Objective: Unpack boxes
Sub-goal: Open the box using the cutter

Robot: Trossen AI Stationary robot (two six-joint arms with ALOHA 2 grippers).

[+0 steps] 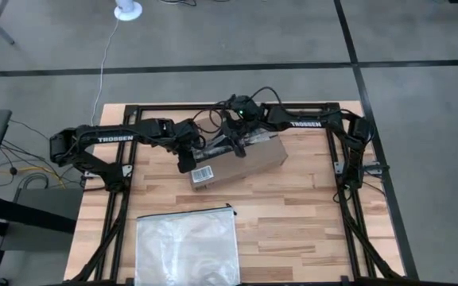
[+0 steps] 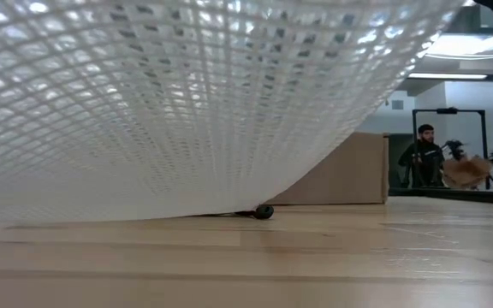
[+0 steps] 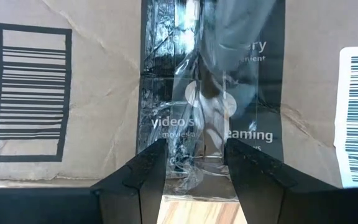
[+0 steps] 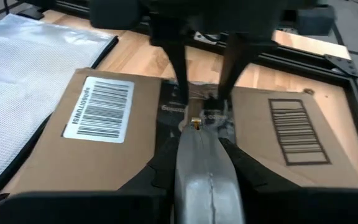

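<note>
The box (image 1: 237, 163) lies flat on the table (image 1: 308, 214), toward its far side and near the middle, with both grippers on it. The left gripper (image 3: 194, 163) is over the middle of the box, fingers spread either side of the crumpled tape (image 3: 210, 93), gripping nothing. The right gripper (image 4: 207, 177) hangs over the box top, pressed together on a silver tool (image 4: 205, 168) whose tip touches the tape seam. To do this well, the tool should probably run straight along the seam, cutting shallowly, while the left gripper steadies the box against sliding. The box's long axis runs left-right, its right end tilted slightly farther; the label (image 1: 203, 174) sits at the near left. The bag (image 1: 185, 246) lies well apart, nearer.
</note>
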